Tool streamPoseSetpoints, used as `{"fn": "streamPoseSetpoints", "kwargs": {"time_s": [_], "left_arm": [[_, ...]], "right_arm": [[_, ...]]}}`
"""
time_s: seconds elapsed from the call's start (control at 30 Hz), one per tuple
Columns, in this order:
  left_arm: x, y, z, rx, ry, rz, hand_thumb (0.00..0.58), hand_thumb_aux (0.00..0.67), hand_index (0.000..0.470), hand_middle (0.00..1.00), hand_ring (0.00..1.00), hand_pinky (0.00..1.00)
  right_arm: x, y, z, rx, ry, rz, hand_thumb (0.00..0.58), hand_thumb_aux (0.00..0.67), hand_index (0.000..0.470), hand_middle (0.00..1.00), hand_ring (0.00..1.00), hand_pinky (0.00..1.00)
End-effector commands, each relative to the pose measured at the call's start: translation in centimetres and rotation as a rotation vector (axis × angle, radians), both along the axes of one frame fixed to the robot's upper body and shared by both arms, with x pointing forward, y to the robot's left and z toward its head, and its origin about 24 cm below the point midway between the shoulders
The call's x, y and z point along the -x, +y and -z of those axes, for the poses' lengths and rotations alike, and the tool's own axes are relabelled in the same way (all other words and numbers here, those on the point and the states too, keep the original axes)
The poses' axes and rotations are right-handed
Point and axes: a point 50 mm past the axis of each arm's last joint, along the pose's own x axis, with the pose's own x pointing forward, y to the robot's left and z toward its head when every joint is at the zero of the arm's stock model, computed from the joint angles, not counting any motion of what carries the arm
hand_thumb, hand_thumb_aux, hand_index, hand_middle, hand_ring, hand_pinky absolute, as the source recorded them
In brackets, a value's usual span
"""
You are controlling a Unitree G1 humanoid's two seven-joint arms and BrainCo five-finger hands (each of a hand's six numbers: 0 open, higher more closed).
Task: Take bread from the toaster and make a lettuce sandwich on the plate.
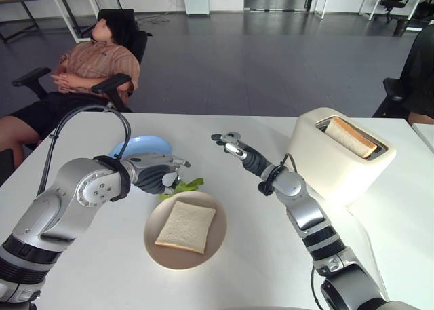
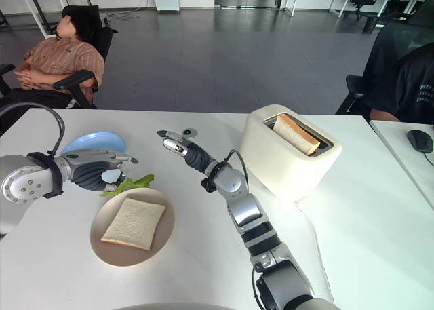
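Where the right eye view reaches far right, a computer mouse [image 2: 420,140] lies on a neighbouring table. One bread slice [image 1: 349,136] stands tilted in the slot of the white toaster [image 1: 332,174] on the right. A second slice [image 1: 186,226] lies flat on the tan plate [image 1: 183,261], near centre. The left hand [image 1: 154,174] is open above the green lettuce [image 1: 186,185] at the plate's far rim, with a blue dish [image 1: 142,147] just beyond. The right hand [image 1: 232,145] is spread, empty and raised left of the toaster.

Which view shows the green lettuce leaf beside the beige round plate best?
The right eye view: more of the green lettuce leaf shows there past the left hand. The left eye view shows a shorter piece, more covered by that hand.
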Motion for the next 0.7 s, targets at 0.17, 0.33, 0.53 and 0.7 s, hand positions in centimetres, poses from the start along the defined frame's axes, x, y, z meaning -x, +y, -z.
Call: {"fn": "streamPoseSetpoints", "kwargs": {"time_s": [0.17, 0.33, 0.53, 0.7], "left_arm": [[2.8, -1.6, 0.6, 0.048, 0.157, 0.093, 0.580, 0.670, 0.470, 0.00, 0.00, 0.00], [3.2, -1.7, 2.2, 0.038, 0.220, 0.098, 0.580, 0.670, 0.470, 0.00, 0.00, 0.00], [3.7, -1.2, 4.4, -0.014, 0.284, 0.081, 0.580, 0.670, 0.470, 0.00, 0.00, 0.00], [4.1, -0.9, 4.7, -0.050, 0.322, 0.086, 0.000, 0.000, 0.000, 0.00, 0.00, 0.00]], "right_arm": [[-0.2, 0.0, 0.0, 0.016, -0.001, 0.004, 0.000, 0.000, 0.000, 0.00, 0.00, 0.00], [-0.2, 0.0, 0.1, 0.016, -0.001, 0.006, 0.000, 0.000, 0.000, 0.00, 0.00, 0.00], [-0.1, 0.0, 0.0, 0.012, -0.001, 0.003, 0.000, 0.000, 0.000, 0.00, 0.00, 0.00], [-0.2, 0.0, 0.0, 0.011, -0.001, 0.003, 0.000, 0.000, 0.000, 0.00, 0.00, 0.00]]}}
